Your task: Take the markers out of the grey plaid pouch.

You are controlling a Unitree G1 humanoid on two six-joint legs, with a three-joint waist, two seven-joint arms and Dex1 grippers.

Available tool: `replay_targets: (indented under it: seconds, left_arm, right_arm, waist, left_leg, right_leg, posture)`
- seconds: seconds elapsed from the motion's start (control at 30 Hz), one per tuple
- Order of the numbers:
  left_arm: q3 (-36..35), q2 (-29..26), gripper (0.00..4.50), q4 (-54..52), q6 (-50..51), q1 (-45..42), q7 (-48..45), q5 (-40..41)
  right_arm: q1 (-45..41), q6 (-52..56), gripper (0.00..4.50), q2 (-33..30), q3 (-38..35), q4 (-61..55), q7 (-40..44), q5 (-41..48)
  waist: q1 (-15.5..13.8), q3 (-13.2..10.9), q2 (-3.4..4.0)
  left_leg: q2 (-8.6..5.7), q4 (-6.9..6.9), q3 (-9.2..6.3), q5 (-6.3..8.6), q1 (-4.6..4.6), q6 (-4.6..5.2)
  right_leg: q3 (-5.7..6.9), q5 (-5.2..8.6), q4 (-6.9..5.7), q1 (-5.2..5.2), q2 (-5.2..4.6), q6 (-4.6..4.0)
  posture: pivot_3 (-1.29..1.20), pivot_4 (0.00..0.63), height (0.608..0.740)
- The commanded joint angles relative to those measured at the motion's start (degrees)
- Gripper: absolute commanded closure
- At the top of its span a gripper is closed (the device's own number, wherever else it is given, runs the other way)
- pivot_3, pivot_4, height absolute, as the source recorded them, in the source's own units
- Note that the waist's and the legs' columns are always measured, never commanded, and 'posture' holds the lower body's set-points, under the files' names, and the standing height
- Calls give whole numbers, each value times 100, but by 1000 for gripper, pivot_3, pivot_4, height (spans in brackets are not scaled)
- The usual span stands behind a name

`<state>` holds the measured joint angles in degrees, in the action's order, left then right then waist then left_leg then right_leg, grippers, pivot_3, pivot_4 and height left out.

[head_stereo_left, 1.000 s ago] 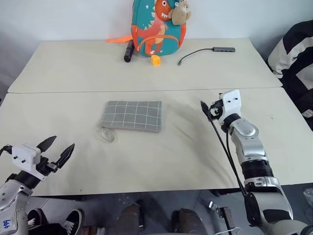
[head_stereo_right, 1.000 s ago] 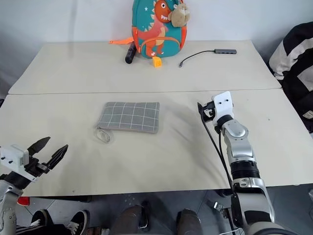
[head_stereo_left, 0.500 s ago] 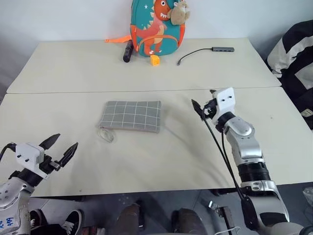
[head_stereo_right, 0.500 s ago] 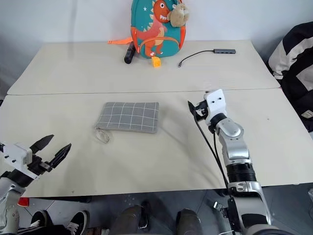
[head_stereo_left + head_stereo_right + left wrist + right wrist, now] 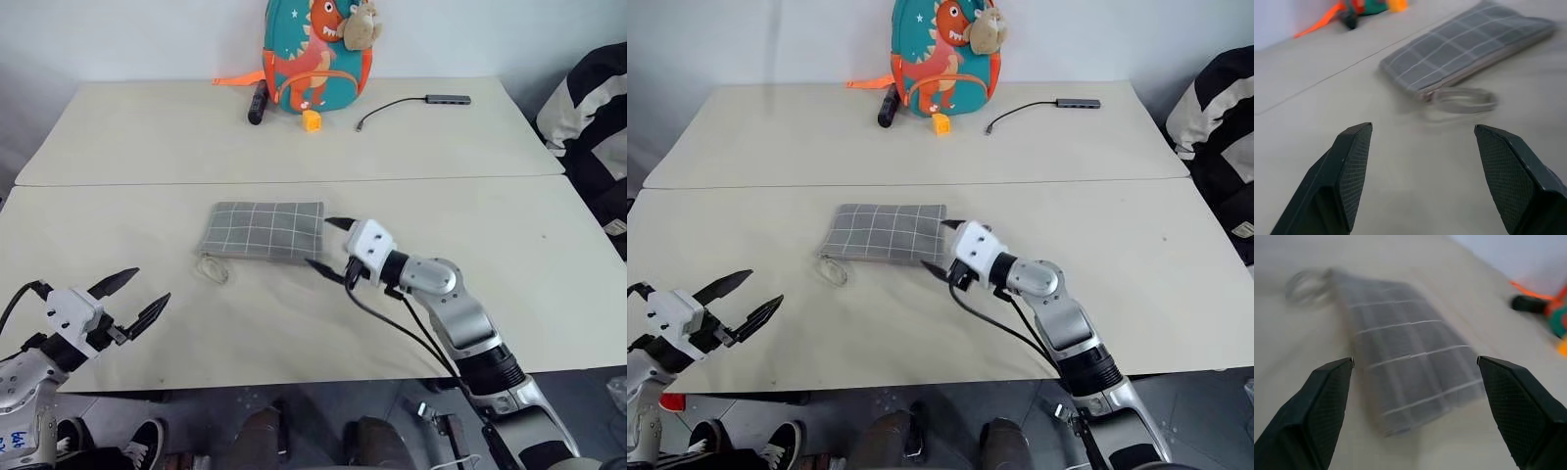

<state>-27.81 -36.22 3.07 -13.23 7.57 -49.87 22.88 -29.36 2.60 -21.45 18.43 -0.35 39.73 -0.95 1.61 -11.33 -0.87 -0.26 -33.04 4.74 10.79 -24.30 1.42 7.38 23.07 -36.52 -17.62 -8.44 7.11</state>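
The grey plaid pouch (image 5: pixel 263 231) lies flat in the middle of the near table, its cord loop (image 5: pixel 214 268) at its front left corner. No markers are in view. My right gripper (image 5: pixel 328 245) is open and points left, its fingertips just off the pouch's right end, one on each side of that end. In the right wrist view the pouch (image 5: pixel 1410 367) sits between the two spread fingers. My left gripper (image 5: pixel 137 296) hangs open and empty near the table's front left edge, well short of the pouch. The left wrist view has the pouch (image 5: pixel 1464 49) and loop (image 5: pixel 1464 100) ahead.
On the far table stand a teal dinosaur backpack (image 5: pixel 315 54), a black cylinder (image 5: pixel 258 101), a small yellow-orange block (image 5: pixel 312 119) and a cable with a hub (image 5: pixel 447 99). A seam (image 5: pixel 147 182) divides the two tables. Dark and white fabric (image 5: pixel 593 108) shows at the right edge.
My right arm has swung left and inward from the table's right side to the pouch's right end, turning to point at it. The left gripper has edged slightly right and stays open.
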Motion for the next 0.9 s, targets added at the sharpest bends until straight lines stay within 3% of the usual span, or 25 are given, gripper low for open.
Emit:
replay_targets:
  seconds: [0.03,0.13,0.37,0.5,0.8,0.9]
  left_arm:
    - [14,-45,956,-35,-100,-38,-97,103]
    - [83,28,956,-95,-97,2,-101,97]
    - [61,32,956,20,-222,5,11,0]
    - [123,60,913,166,-366,-151,173,-145]
    - [548,-302,913,1568,-1362,-1317,734,-1291]
    - [894,-478,913,2333,-1914,-1915,860,-1774]
  right_arm:
    - [-148,-476,262,-8,170,72,-20,-373]
    - [-230,-623,262,119,286,286,-130,-593]
    - [-235,64,262,595,-254,184,-305,-15]
    - [-412,781,1153,1035,-682,384,-607,393]
    - [-623,248,4347,1294,-113,1510,-1344,-676]
    - [-664,19,4431,1239,77,1756,-1429,-988]
  waist:
    - [3,0,0]
    - [3,0,-1]
    - [1,1,-3]
    - [0,1,-3]
    - [3,5,-10]
    - [2,7,-12]
  left_leg:
    - [0,0,1,-1,0,1]
    - [0,0,1,-14,2,22]
    - [2,-1,0,-15,2,24]
    - [2,-1,-3,-15,2,23]
    - [0,0,5,-17,4,22]
    - [0,0,9,-19,4,21]
  right_leg:
    - [0,0,0,0,0,0]
    - [2,0,-1,1,0,0]
    - [-1,0,-1,3,0,0]
    - [-7,-1,-3,4,1,-1]
    - [2,-1,-36,-13,6,-1]
    - [1,-1,-44,-23,13,-1]
  posture:
    - [0,150,740]
    - [0,150,740]
    - [0,150,740]
    - [0,150,740]
    - [0,150,740]
    - [0,150,740]
